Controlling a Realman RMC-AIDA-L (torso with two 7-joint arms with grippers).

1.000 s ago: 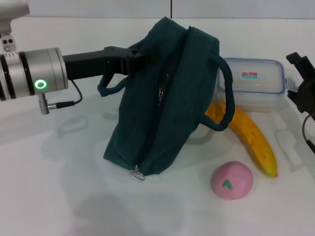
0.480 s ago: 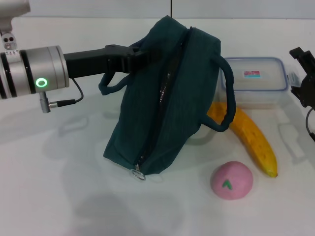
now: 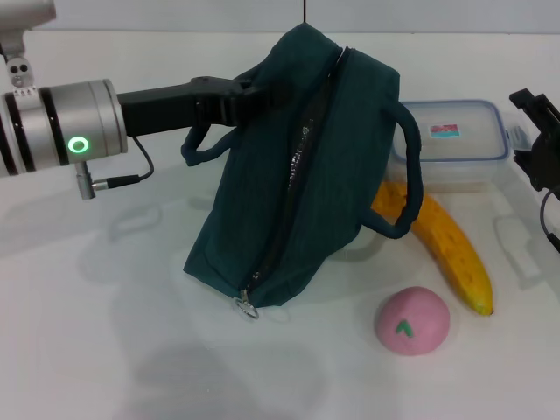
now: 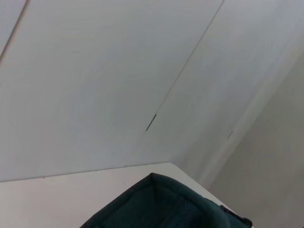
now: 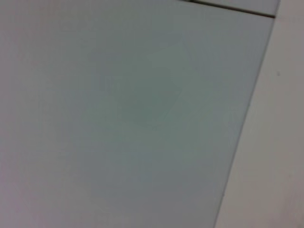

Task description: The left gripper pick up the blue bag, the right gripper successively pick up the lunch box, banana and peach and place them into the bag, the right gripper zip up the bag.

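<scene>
Blue bag [image 3: 302,166]: top edge clamped in left gripper [image 3: 248,98] fingers, tilted, lower corner on worktop [image 3: 105,350]. Lunch box [image 3: 455,144] behind, red/teal sticker illegible. Banana [image 3: 446,245], peach [image 3: 412,320] alongside. Right gripper [image 3: 538,140] at edge; fingers open.

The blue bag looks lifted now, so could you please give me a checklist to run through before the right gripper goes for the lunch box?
1. Left gripper holding the blue bag by its top edge: ok.
2. Bag raised: partly; it hangs tilted, and its lower corner looks to be on the table: not ok.
3. Bag mouth open enough to load: cannot tell; the zipper line looks mostly open.
4. Lunch box unobstructed from above, lid on: ok.
5. Banana and peach lie apart from the box, nearer the robot: ok.
6. Right gripper beside the box, at the view's edge, fingers open: ok.
</scene>
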